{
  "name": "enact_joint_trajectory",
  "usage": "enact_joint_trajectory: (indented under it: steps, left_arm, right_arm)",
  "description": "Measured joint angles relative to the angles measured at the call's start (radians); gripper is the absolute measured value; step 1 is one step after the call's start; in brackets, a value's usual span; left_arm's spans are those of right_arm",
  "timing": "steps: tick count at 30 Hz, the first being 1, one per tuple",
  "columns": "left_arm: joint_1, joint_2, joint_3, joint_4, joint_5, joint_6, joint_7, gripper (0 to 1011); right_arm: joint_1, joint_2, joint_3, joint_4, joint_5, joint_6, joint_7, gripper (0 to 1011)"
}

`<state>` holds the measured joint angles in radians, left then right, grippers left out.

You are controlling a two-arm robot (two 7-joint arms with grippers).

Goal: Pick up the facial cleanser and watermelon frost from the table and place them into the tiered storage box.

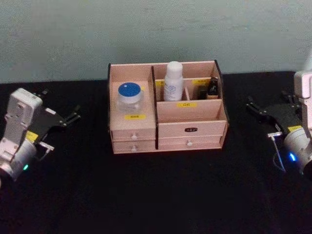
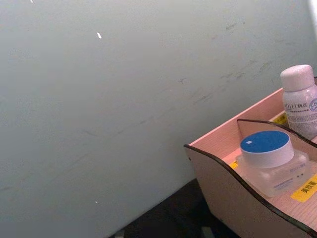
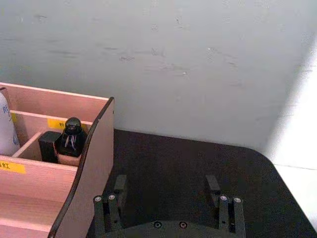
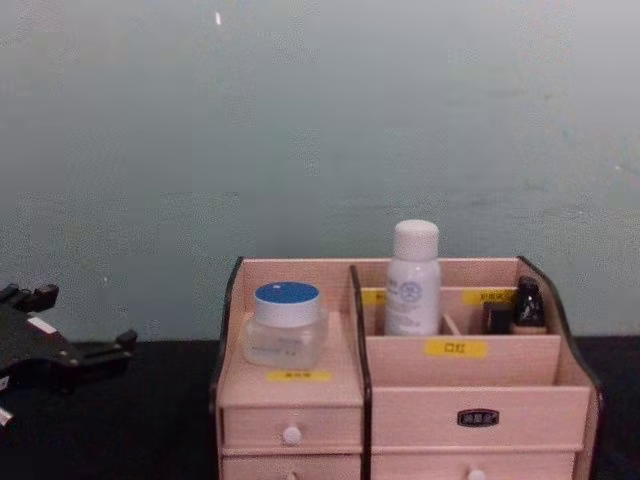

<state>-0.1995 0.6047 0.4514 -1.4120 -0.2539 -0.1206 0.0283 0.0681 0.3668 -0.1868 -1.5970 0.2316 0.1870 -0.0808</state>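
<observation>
Above the black tabletop [image 1: 156, 195], the left gripper [image 1: 73, 116] hovers at the frame's left edge and the right gripper [image 1: 253, 108] at the right edge, both with jaws released, grasping nothing. Between them, at centre, stands the box [image 1: 190, 129]. A blue-lidded jar [image 1: 130, 97] sits in its left compartment; behind, a white bottle [image 1: 173, 82] stands upright, and a small dark bottle [image 1: 212, 87] occupies the rear right slot.

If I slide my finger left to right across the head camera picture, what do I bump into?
Left gripper → clear jar with blue lid → white bottle with white cap → small dark bottle → right gripper. The jar and both bottles sit inside the light pinkish wooden tiered storage box.
</observation>
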Motion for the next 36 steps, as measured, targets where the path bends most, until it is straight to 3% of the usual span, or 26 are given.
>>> enact_joint_trajectory:
  steps: [36]
  left_arm:
    - [0.0,0.0,0.0,0.0,0.0,0.0,0.0,1001]
  right_arm:
    - [-0.001,0.001,0.0,-0.005,0.0,-0.005,-0.004,1000]
